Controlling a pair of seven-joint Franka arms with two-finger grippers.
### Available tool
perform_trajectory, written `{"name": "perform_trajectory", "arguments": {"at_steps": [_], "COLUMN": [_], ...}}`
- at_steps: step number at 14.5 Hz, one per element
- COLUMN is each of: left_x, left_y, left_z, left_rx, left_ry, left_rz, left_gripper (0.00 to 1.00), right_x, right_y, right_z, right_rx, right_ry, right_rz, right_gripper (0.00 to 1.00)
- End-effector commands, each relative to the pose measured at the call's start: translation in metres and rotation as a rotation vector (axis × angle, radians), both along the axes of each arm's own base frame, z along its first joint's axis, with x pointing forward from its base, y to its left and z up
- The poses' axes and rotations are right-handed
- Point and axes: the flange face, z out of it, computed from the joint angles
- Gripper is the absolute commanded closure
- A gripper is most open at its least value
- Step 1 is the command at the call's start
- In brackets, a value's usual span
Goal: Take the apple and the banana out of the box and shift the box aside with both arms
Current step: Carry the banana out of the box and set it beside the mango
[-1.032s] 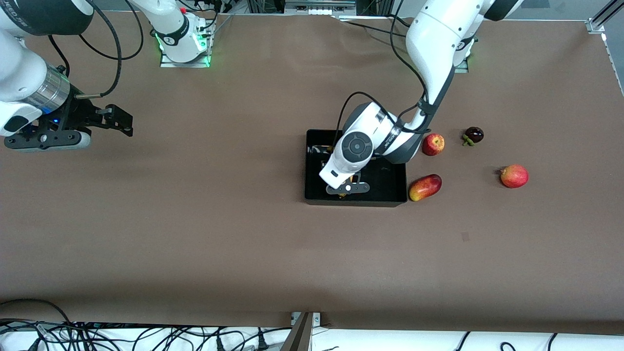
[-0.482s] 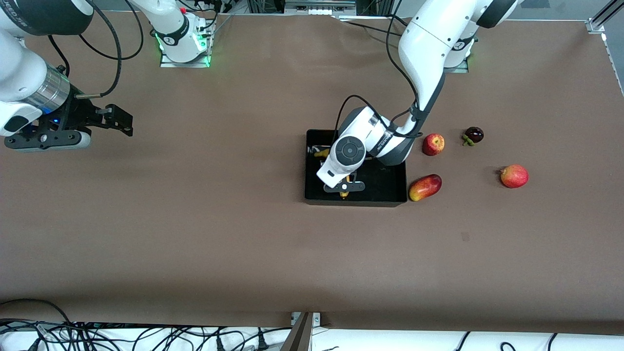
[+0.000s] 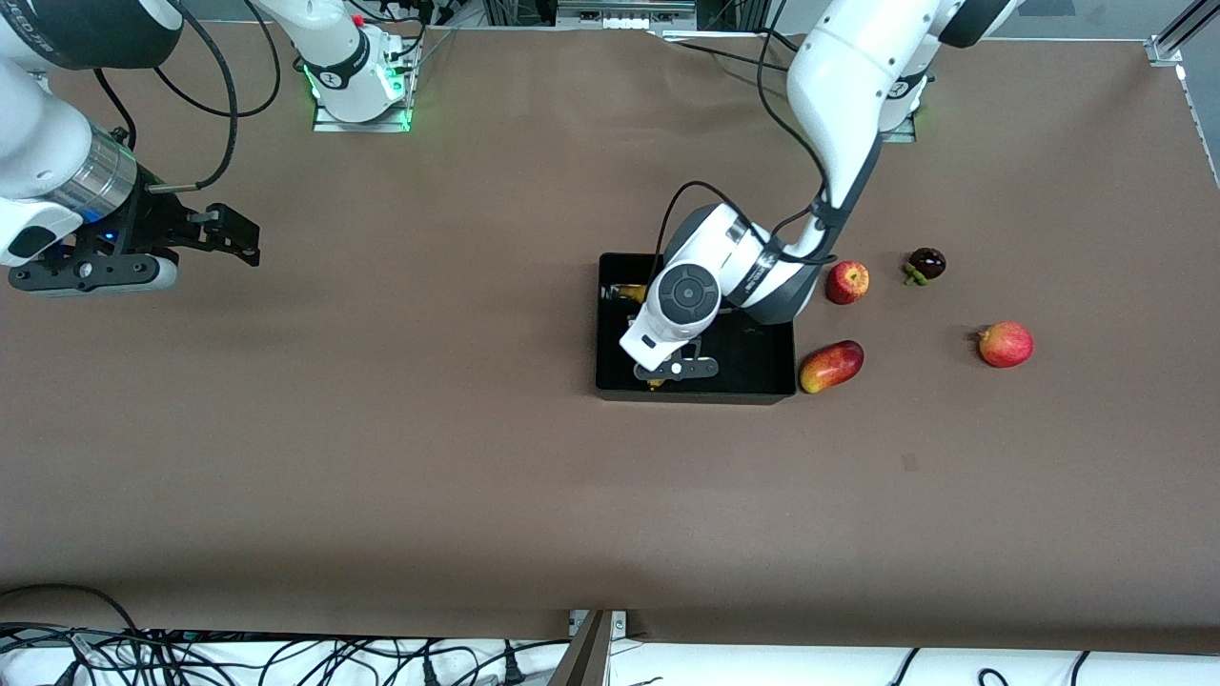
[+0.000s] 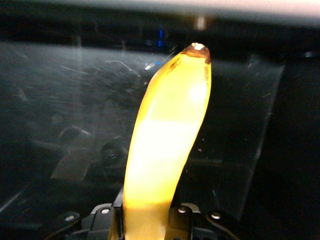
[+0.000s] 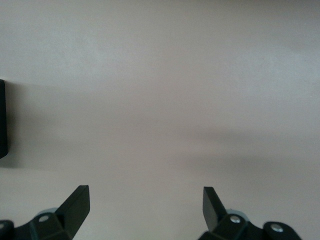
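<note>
My left gripper [image 3: 667, 373]: down inside the black rectangular shallow plastic bin [image 3: 762, 381], clamped around the long curved yellow banana [image 4: 167, 145]. From the front camera my own wrist and arm cover the fingers.
Left wrist view: the banana rises from between my two fingers [image 4: 182, 220], its brown tip [image 4: 197, 48] toward a glossy, scratched inner wall of the bin. Its lower end is cut off at the frame edge, and glare washes out its middle.
Banana from the front camera: only two slivers of yellow show, one by the bin wall nearer the bases [image 3: 631, 292] and one under my gripper; the rest is hidden by my arm.
Bin: on the brown table [image 3: 477, 476], about mid-table toward my left arm's end. I cannot see whether the banana touches its floor.
Small round red apple with yellowish streaks [image 3: 846, 282]: on the table just beside the bin, toward my left arm's end, partly crowded by my arm's elbow.
Oblong red-yellow mango [image 3: 830, 366]: just beside the bin's corner, nearer the front camera than that apple.
Small dark purple mangosteen [image 3: 925, 264]: near the apple, farther toward my left arm's end.
Second red round fruit [image 3: 1006, 344]: well apart from the bin.
My right gripper [image 5: 145, 205]: waiting over bare table at my right arm's end, fingers spread wide, holding nothing.
</note>
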Motion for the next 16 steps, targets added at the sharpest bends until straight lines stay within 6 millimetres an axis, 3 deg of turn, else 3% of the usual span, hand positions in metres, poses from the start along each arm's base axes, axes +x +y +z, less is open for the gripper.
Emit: {"name": "perform_trajectory", "arguments": {"at_steps": [1,3,4,5,7,10,11,13,16], "left_x": [0.018,0.032,0.042,0.051,0.070,0.086,0.090,0.095,0.089], "left_y": [0.025,0.048,0.068,0.094,0.162,0.251,0.273,0.328,0.390], "left_z": [0.076,0.109,0.120,0.134,0.143,0.131,0.127,0.097,0.031], "left_rx": [0.007,0.013,0.010,0.000,-0.043,-0.036,-0.016,-0.042,-0.105], "left_ry": [0.017,0.043,0.065,0.084,0.143,0.196,0.203,0.236,0.181], "left_rz": [0.030,0.029,0.006,-0.026,-0.118,-0.336,-0.421,-0.465,-0.533], "left_gripper": [1.00,1.00,1.00,1.00,1.00,1.00,1.00,1.00,1.00], "right_x": [0.000,0.001,0.001,0.002,0.004,0.003,0.004,0.010,0.011], "right_y": [-0.001,0.001,0.001,0.005,0.009,0.020,0.021,0.024,0.026], "right_z": [0.004,0.005,0.004,0.004,0.010,0.014,0.011,-0.004,-0.008], "right_rx": [0.013,0.010,0.008,0.009,0.020,0.022,0.023,0.016,0.018], "right_ry": [0.003,-0.008,-0.010,-0.011,-0.042,-0.053,-0.048,-0.024,-0.016], "right_rz": [-0.001,0.002,0.005,0.011,0.012,0.031,0.031,0.035,0.038], "right_gripper": [0.00,0.00,0.00,0.00,0.00,0.00,0.00,0.00,0.00]}}
